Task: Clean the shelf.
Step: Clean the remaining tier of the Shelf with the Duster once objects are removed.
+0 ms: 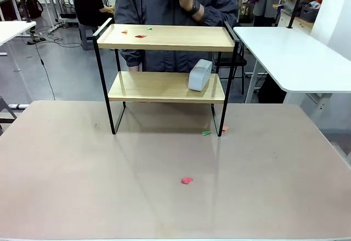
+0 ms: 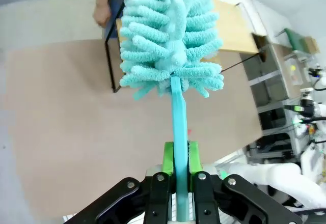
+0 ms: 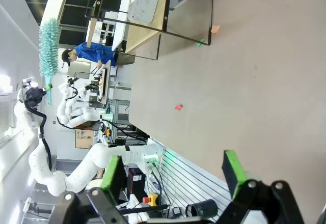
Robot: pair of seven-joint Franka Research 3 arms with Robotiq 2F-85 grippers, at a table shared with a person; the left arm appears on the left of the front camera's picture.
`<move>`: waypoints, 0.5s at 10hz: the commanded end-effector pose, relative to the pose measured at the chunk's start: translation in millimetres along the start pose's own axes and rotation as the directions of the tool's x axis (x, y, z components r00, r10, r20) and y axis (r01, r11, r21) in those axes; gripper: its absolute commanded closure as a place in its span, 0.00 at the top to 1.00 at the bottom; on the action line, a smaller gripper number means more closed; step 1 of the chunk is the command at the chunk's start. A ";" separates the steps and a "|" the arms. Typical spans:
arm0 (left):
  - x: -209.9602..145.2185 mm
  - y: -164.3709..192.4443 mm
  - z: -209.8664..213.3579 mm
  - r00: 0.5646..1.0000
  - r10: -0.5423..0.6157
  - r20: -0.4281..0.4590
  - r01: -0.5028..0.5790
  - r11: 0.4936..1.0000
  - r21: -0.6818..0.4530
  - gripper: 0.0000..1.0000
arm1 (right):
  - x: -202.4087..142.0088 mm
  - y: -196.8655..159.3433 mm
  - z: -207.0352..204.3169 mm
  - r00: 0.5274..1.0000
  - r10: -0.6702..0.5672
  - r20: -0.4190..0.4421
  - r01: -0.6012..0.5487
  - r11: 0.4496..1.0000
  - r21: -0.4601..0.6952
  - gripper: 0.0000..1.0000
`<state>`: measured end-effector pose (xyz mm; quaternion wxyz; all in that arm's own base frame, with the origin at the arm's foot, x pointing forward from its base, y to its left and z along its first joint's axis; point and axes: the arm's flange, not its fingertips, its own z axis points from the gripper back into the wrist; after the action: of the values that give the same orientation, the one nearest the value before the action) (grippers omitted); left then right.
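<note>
On left side, L gripper (image 2: 181, 159) is clamped tight on teal handle of duster (image 2: 170, 40), fluffy head raised above table (image 1: 66, 186). Mid-table, toward far edge, stands the shelf (image 1: 164, 37), upright, w/ a person (image 1: 175, 5) right behind it. Top board has red scraps (image 1: 140, 35) & a green fleck (image 1: 149, 28) near its left end. Lower board has a grey box (image 1: 200, 75) at right end. By shelf's front right leg are a green scrap (image 1: 206, 133) & pink scrap (image 1: 225, 127) on table. A second pink scrap (image 1: 186, 180) lies nearer robot, well apart. R gripper (image 3: 173, 170) has jaws spread wide, nothing btwn them, hovering over table.
</note>
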<state>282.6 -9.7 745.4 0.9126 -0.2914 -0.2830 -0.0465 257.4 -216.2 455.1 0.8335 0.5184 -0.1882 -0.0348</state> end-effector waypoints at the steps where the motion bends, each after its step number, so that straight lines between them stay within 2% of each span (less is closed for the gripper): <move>1: 11.3 -28.5 -57.5 0.999 0.031 0.010 -0.032 0.978 0.207 0.12 | 2.0 0.7 -1.2 1.000 0.025 0.017 -0.026 0.999 0.023 1.00; 2: 20.7 -34.0 -86.4 0.999 0.048 -0.002 -0.046 0.962 0.268 0.12 | 2.0 0.7 -1.2 1.000 0.025 0.017 -0.026 0.999 0.023 1.00; 4: 30.9 -51.4 -107.7 0.999 0.041 -0.019 -0.036 0.978 0.206 0.12 | 2.0 0.7 -1.2 1.000 0.025 0.017 -0.026 0.999 0.023 1.00; 5: 35.9 -58.1 -114.6 0.998 0.062 -0.005 -0.059 0.971 0.231 0.12 | 2.0 0.7 -1.2 1.000 0.025 0.017 -0.026 0.999 0.023 1.00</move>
<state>354.0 -123.4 701.3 0.9450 -0.1881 -0.2674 -0.0074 257.5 -216.0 455.0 0.8335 0.5183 -0.1880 -0.0347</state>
